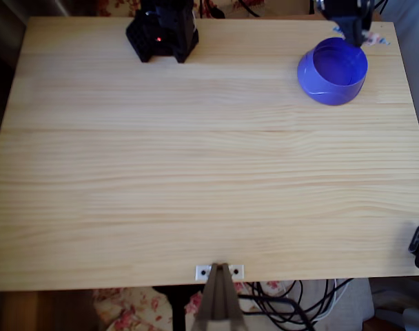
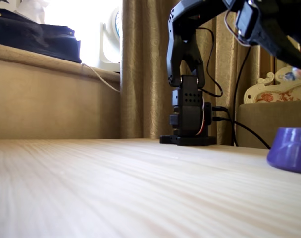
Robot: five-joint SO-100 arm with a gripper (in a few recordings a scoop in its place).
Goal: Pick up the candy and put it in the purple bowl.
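Hanging over the far rim of the purple bowl, the black fingers point down in the overhead view, and the candy shows just beside them on their right, its pale middle and twisted silvery-blue end sticking out past the dark tips. The sweet looks pinched between the fingers, which seem narrow around it, though the tips are small and dark in that view. Directly below and slightly to the left of the fingers the bowl stands upright on the pale wooden table, near its far right corner. Well apart from the fingers to their left sits the arm's black base. A fixed view from low on the table shows the bowl at the right edge, the base behind it before a brown curtain.
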